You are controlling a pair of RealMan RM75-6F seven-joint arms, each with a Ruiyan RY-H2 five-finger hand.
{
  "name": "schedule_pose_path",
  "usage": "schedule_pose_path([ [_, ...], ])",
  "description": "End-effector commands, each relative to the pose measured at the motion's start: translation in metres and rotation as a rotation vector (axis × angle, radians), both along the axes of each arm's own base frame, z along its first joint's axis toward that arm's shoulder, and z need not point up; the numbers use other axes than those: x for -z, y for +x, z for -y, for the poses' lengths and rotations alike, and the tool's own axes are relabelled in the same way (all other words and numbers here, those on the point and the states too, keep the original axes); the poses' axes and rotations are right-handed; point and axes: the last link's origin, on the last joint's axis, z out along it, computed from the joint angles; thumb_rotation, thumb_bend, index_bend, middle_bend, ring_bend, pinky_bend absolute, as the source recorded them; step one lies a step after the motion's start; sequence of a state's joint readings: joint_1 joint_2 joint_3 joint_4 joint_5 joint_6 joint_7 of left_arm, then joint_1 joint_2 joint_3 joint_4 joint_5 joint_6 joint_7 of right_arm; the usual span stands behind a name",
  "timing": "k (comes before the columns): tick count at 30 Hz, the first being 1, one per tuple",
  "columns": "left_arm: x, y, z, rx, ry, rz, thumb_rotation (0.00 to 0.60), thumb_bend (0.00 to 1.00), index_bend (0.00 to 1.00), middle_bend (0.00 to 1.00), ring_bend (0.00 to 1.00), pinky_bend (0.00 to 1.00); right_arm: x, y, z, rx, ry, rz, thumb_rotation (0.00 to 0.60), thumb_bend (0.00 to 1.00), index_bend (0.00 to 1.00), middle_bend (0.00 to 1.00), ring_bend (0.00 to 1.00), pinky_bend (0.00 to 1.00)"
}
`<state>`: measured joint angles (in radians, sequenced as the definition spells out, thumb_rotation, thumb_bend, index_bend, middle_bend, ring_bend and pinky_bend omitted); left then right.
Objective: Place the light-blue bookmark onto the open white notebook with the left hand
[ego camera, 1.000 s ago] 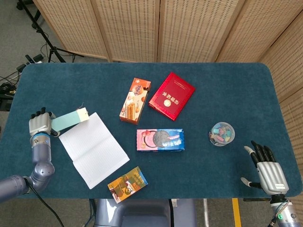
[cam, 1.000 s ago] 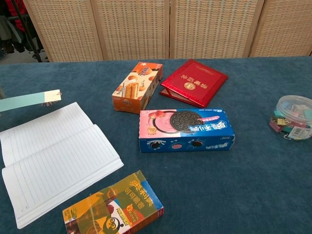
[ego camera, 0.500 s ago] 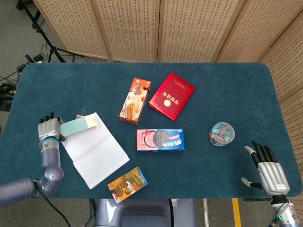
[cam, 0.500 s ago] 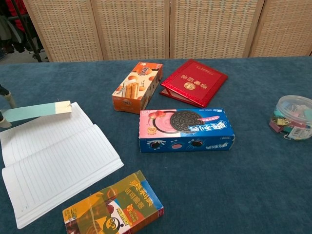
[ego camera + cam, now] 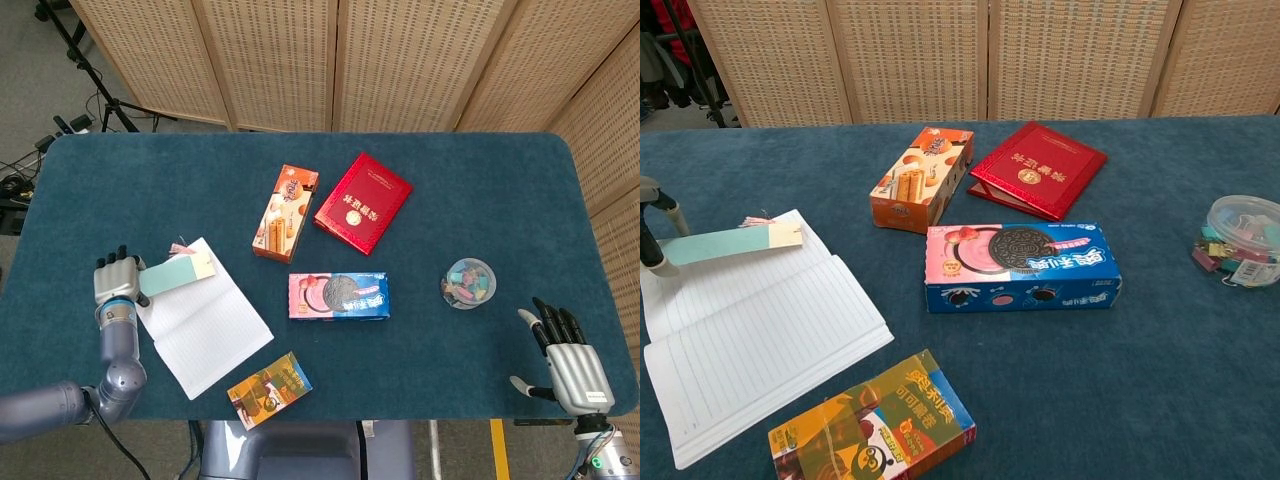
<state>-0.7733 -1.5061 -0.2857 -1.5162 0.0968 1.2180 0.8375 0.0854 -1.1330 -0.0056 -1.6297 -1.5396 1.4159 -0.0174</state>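
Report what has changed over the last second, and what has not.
The left hand, gripping the light-blue bookmark, has carried it toward the table's middle: a second ago the bookmark lay past the open white notebook's far corner, and now it reaches over the upper page. It has not let go. The right hand stays open at the near edge; the boxes, the red booklet and the clip tub have not shifted.
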Motion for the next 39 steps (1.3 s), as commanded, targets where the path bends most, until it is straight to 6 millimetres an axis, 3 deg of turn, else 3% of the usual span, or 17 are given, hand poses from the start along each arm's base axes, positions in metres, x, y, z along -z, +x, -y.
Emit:
schedule_pose_path([
  [1, 0.003, 0.002, 0.003, -0.002, -0.002, -0.001, 0.600, 0.40, 0.34, 0.00, 0.00, 0.00, 0.000, 0.000, 0.000, -0.001, -0.001, 0.001, 0.600, 0.10, 0.10, 0.00, 0.00, 0.00],
  [32, 0.026, 0.023, 0.012, -0.014, -0.029, 0.003, 0.600, 0.39, 0.34, 0.00, 0.00, 0.00, -0.002, 0.002, -0.003, -0.014, -0.001, 0.009, 0.600, 0.10, 0.10, 0.00, 0.00, 0.00],
  [39, 0.029, 0.024, 0.013, -0.016, -0.043, 0.003, 0.600, 0.29, 0.34, 0.00, 0.00, 0.00, -0.003, 0.002, -0.003, -0.015, -0.003, 0.012, 0.600, 0.10, 0.10, 0.00, 0.00, 0.00],
])
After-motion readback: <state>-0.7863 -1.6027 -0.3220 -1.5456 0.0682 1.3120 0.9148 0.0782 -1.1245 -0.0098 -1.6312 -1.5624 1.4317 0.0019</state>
